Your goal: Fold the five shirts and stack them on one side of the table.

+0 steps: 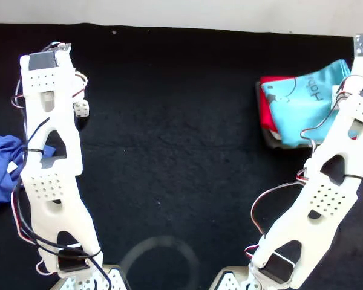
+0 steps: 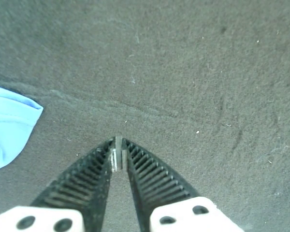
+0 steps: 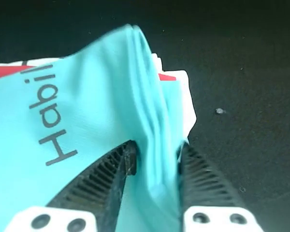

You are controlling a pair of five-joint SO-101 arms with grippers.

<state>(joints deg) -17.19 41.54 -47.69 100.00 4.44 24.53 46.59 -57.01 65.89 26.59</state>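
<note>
**Stacking a folded shirt**

Right gripper [image 3: 157, 152] pinches a fold of the folded turquoise cloth shirt [image 1: 302, 103], atop the red-and-white pile [image 1: 266, 112] at 2 o'clock on the black felt table [image 1: 169, 121]. Left gripper [image 2: 118, 150] clenched, empty. Likely next: let go cleanly, then fetch the crumpled blue shirt [image 1: 1, 166] at 9 o'clock.

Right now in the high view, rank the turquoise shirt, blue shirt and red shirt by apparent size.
1. turquoise shirt
2. blue shirt, cut off at the edge
3. red shirt, mostly covered by the turquoise one
</note>
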